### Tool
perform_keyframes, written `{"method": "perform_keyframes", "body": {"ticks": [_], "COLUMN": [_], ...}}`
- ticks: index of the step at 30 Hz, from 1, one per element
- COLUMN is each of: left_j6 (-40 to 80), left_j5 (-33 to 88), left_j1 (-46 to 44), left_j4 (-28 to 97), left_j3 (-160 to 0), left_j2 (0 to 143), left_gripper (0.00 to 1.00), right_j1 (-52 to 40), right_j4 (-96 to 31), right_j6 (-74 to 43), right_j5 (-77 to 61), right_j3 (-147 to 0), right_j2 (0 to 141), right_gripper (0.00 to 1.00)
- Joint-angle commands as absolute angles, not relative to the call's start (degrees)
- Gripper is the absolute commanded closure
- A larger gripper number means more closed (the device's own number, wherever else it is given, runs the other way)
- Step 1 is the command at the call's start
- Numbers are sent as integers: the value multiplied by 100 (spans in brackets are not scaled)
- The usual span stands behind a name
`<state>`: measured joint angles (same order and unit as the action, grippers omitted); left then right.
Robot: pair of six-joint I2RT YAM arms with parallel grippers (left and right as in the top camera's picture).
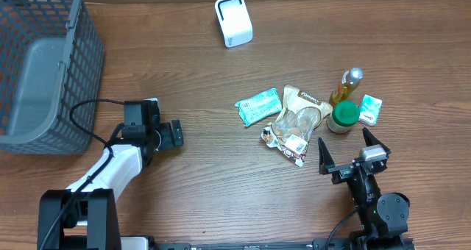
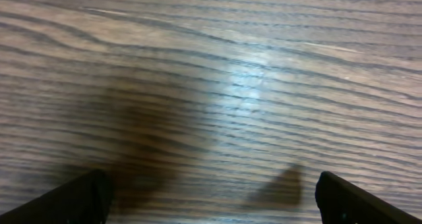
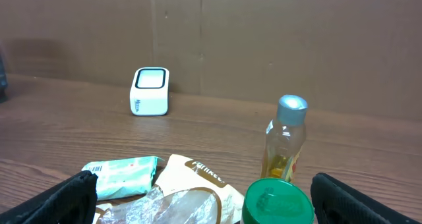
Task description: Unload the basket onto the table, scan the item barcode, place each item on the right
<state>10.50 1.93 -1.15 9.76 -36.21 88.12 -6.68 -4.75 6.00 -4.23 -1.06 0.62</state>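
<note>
A white barcode scanner [image 1: 233,20] [image 3: 150,91] stands at the back of the table. Several items lie right of centre: a mint-green pack [image 1: 259,106] [image 3: 122,176] with its barcode showing, a tan and clear snack bag [image 1: 298,121] [image 3: 191,191], a green-lidded jar [image 1: 343,116] [image 3: 277,201], a silver-capped bottle [image 1: 347,86] [image 3: 285,141] and a small teal box [image 1: 371,109]. My right gripper [image 1: 344,143] [image 3: 201,197] is open just in front of the jar and bag, holding nothing. My left gripper [image 1: 175,134] [image 2: 211,194] is open over bare wood, left of the items.
A grey wire basket [image 1: 85,59] with a grey liner fills the far left corner. A brown wall rises behind the scanner in the right wrist view. A black cable [image 1: 82,110] loops from the left arm beside the basket.
</note>
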Motion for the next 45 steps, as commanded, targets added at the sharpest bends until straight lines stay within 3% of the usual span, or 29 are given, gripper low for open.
{"method": "perform_keyframes", "body": {"ticks": [1, 45], "left_j6": [1026, 532], "left_j5": [307, 779], "left_j1": [-154, -154], "left_j4": [821, -2025], "left_j3": [-3481, -1584], "left_j2": [8753, 7522], "left_gripper": [0, 1], "right_j1": [-631, -631], "right_j4": [-456, -456], "right_j6": [607, 607], "right_j5": [-375, -375], "right_j3": [-47, -47], "right_j2": [16, 16], "right_gripper": [0, 0]}}
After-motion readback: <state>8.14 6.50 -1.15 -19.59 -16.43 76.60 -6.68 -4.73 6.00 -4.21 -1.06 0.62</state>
